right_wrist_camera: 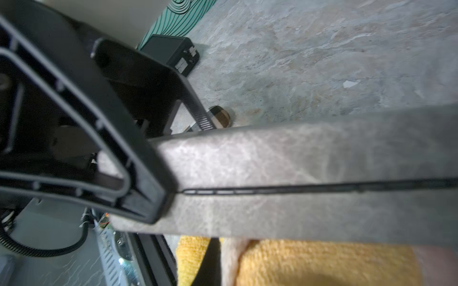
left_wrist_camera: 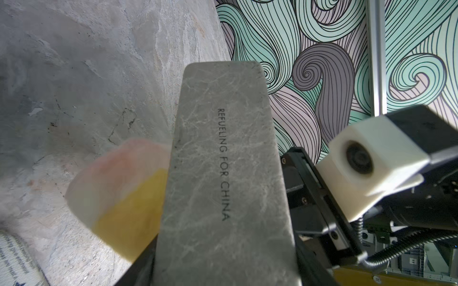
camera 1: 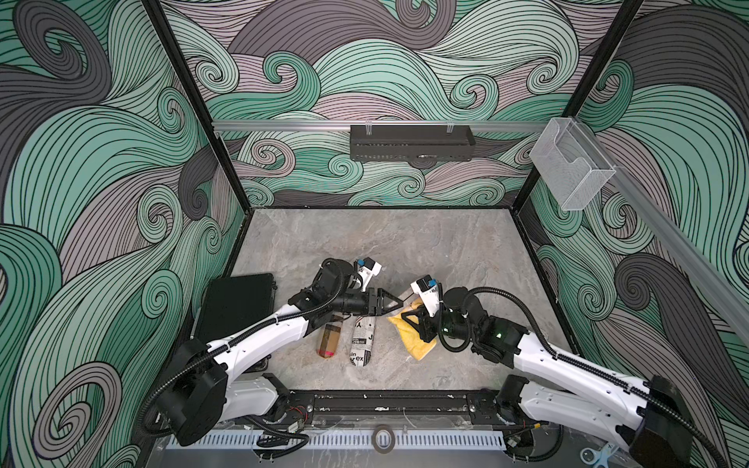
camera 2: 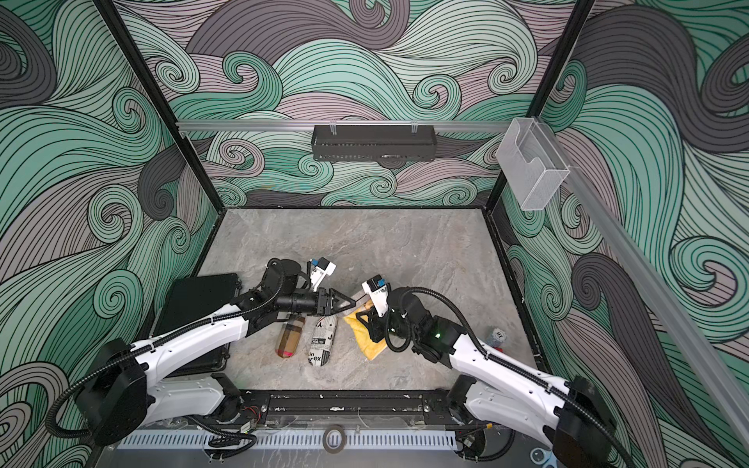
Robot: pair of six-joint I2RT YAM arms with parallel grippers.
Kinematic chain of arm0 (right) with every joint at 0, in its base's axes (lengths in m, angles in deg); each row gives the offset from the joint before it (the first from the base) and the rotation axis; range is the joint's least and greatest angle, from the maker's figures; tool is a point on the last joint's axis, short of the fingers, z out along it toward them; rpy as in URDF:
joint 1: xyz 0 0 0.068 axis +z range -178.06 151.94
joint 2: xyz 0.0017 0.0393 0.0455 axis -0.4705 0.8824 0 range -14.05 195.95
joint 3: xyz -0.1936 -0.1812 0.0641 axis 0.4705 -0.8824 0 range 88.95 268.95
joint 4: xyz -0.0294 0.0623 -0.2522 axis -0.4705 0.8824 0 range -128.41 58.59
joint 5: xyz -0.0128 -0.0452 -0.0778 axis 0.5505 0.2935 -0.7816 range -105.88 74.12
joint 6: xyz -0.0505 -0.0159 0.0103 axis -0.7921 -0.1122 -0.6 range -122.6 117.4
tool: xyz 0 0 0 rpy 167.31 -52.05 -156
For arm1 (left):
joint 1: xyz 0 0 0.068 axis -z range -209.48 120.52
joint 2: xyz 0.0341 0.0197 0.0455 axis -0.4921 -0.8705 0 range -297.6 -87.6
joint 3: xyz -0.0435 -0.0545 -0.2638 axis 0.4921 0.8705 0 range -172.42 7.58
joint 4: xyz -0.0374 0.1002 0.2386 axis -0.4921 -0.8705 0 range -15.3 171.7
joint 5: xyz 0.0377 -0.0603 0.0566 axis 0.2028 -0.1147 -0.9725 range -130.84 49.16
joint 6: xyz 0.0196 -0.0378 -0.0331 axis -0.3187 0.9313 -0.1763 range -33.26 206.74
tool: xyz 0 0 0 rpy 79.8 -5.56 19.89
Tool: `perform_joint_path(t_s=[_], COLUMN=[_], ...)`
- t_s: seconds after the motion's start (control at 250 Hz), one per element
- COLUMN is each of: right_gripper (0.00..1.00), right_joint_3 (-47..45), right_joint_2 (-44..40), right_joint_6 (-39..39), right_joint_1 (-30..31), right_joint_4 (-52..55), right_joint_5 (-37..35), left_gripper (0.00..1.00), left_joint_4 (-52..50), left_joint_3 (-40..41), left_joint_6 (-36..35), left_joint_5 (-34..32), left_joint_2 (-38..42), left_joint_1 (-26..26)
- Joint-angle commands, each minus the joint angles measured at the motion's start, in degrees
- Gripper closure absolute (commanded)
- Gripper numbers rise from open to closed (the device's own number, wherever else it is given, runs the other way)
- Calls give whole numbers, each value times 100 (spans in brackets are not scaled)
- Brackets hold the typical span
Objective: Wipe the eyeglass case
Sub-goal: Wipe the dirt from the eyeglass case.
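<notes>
— Above the desk, left hand is clamping the eyeglass case by one end, holding it aloft.
— Right hand is pinching the yellow cloth just beside it; contact unclear. Wiping is looking barely underway, most surfaces remaining.

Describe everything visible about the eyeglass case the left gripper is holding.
The eyeglass case is a long, flat, closed box with rounded corners. It is covered in grey marbled material printed REFUELING FOR CHINA, and a dark seam runs along its side. The left gripper clamps one end, holding it above the table. The yellow cloth lies right beside it.
</notes>
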Motion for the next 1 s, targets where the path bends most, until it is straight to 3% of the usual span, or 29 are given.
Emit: perform_joint_path(t_s=[0.0, 0.12, 0.192, 0.264, 0.368, 0.431, 0.603, 0.691, 0.763, 0.835, 0.999], right_gripper=[100, 100, 100, 100, 100, 100, 100, 100, 100, 100, 100], right_joint_3=[335, 365, 408, 416, 500, 449, 488, 490, 453, 393, 228], right_joint_2=[-142, -160, -93, -25, -3, -93, -221, -252, -292, -286, -364], right_joint_6=[163, 427, 297, 112, -156, -111, 271, 483, 396, 241, -25], right_joint_1=[-301, -673, -647, -442, -25, -8, -358, -717, -782, -747, -253], right_joint_4=[255, 444, 291, 46, 2, -35, 620, 789, 623, 286, -225], right_joint_5=[-1050, -873, -166, 466, 615, 443, -1052, -1177, -791, 46, 1083], left_gripper=[55, 55, 55, 55, 55, 55, 55, 55, 56, 56, 56], left_joint_4=[210, 167, 118, 93, 70, 77, 195, 259, 297, 298, 200], left_joint_3=[-133, -140, -185, -208, -227, -219, -89, -62, -56, -76, -129], left_joint_6=[40, 14, -20, -48, -91, -114, -171, -179, -197, -224, -284], left_joint_5=[169, 157, 153, 157, 125, 131, 199, 222, 263, 272, 256], left_joint_2=[54, 107, 134, 144, 124, 103, 95, 109, 105, 112, 60], left_joint_1=[-4, -4, -7, 1, -2, 7, 4, 7, 10, 2, 2])
